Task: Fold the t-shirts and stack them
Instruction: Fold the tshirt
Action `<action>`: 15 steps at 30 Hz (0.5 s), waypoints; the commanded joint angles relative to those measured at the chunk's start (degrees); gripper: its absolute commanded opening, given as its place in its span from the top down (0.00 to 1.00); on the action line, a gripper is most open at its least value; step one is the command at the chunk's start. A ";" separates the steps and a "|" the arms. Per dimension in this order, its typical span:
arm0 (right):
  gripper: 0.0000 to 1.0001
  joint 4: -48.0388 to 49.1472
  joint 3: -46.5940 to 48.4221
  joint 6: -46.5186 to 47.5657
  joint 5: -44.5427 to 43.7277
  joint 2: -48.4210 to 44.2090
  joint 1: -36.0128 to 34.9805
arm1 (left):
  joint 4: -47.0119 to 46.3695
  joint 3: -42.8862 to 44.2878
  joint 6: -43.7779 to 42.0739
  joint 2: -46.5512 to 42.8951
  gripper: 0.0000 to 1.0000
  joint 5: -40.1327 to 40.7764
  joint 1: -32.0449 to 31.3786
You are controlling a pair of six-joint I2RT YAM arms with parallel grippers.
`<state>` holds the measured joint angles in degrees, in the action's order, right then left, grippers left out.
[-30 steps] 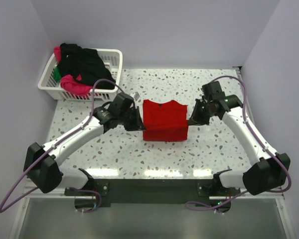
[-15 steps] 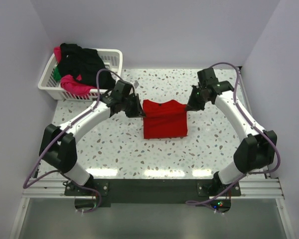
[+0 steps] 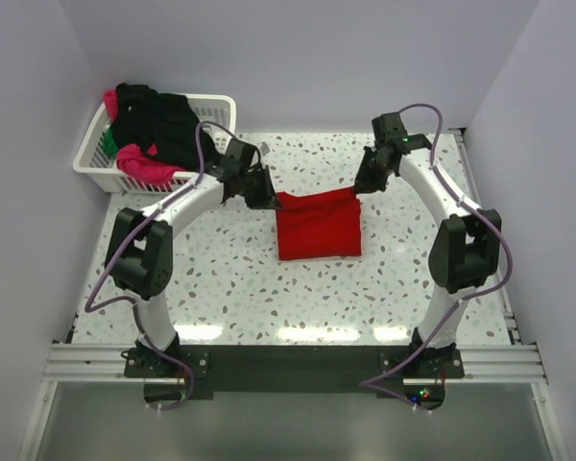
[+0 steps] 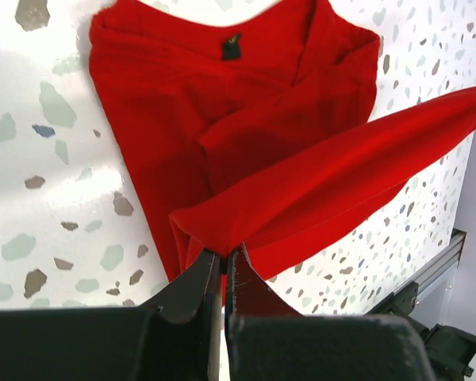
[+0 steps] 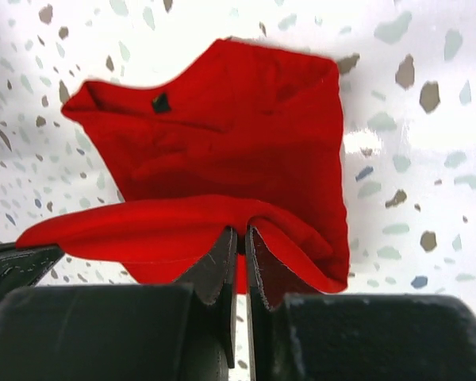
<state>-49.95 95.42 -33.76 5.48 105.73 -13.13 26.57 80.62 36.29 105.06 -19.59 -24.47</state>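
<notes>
The red t-shirt lies part-folded on the speckled table, mid-centre. My left gripper is shut on its far left corner, and my right gripper is shut on its far right corner. Between them the held edge is lifted and stretched taut over the rest of the shirt. In the left wrist view the shirt shows its collar tag, with the pinched fold at my left gripper. In the right wrist view the shirt hangs from my right gripper. Black, pink and green shirts fill the basket.
The white lattice basket stands at the table's far left corner. Lilac walls close the back and both sides. The metal rail runs along the near edge.
Both grippers have moved toward the far side of the table, carrying the shirt's held edge back and slightly down. Both arms have stretched out further.
</notes>
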 commanded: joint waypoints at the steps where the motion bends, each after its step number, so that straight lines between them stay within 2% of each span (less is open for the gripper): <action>1: 1.00 1.70 5.39 1.24 -1.87 2.45 1.08 | -1.96 4.62 -2.19 2.78 1.00 -1.76 1.70; 15: 1.00 0.12 18.30 0.89 -2.05 15.99 1.44 | -1.96 16.49 -4.21 15.88 0.99 -4.31 5.83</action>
<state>-49.78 109.97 -33.39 5.06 120.51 -12.27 25.74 93.54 34.13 119.42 -22.70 -19.97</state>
